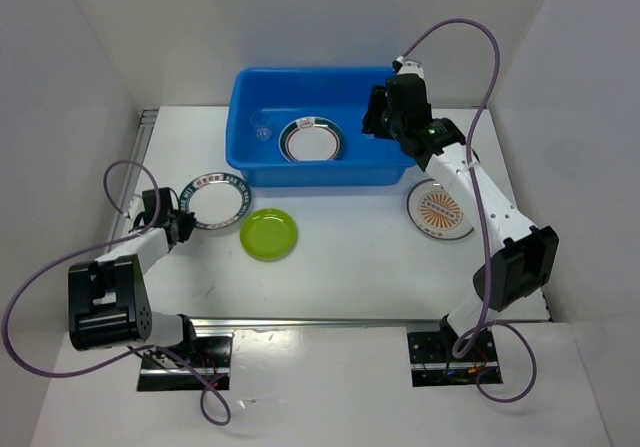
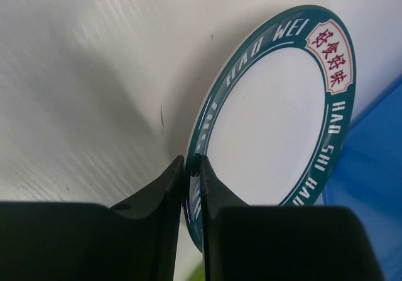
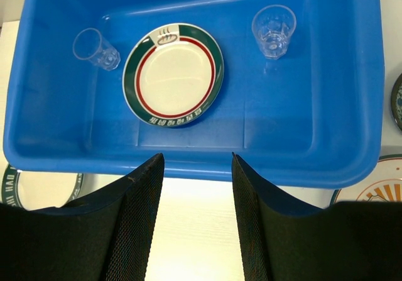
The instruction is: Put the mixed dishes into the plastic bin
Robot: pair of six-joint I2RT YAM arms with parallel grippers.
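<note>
The plastic bin (image 1: 330, 177), a deep tub of glossy bright blue plastic with a rolled rim, is set with its long axis running left to right. Inside it a round white plate with a green and red rim (image 3: 173, 73) lies flat left of centre.

Just off the bin's front left corner a white plate with a teal lettered rim (image 1: 214, 199) is seen, smooth and glazed, with no long axis to align. Its outer edge, the side away from the bin, is pinched by the left gripper (image 2: 190, 165), whose dark fingers are drawn almost together on the rim. Whether the plate has been raised off the table cannot be made out. From that grip the bin lies to the right and farther back, so the left arm is judged the nearer one for this carry.

The orange-sunburst plate (image 1: 440, 212) lies off the bin's front right corner. The smaller lime-green plate (image 1: 269, 233) lies in front of the bin.

The right gripper (image 3: 196, 158) is held above the bin's right end, jaws apart and nothing between them.

Two clear ribbed cups are found in the bin: one upright at the left, one upright (image 3: 273, 31) at the right.
</note>
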